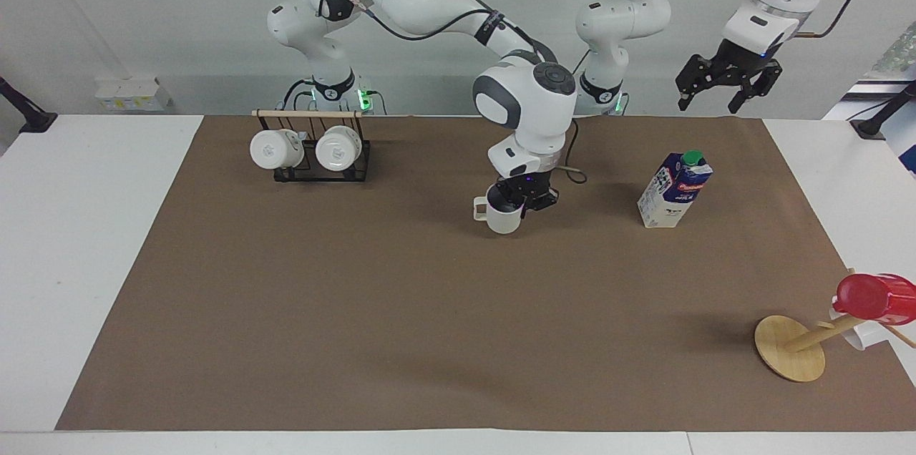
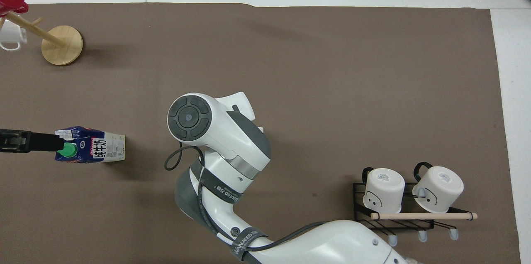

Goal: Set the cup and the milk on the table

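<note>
My right gripper (image 1: 521,202) is shut on the rim of the off-white cup (image 1: 503,216) and holds it upright, low over the middle of the brown sheet of the table (image 1: 429,312); I cannot tell whether the cup touches the sheet. In the overhead view the right arm hides the cup and the gripper. The milk carton (image 1: 675,190) stands upright on the sheet toward the left arm's end and also shows in the overhead view (image 2: 89,150). My left gripper (image 1: 723,86) is open and empty, raised high, and waits.
A black rack (image 1: 311,149) with two white mugs stands near the right arm's base and shows in the overhead view (image 2: 410,191). A round wooden disc stand (image 1: 791,348) carrying a red cup (image 1: 876,297) stands farthest from the robots at the left arm's end.
</note>
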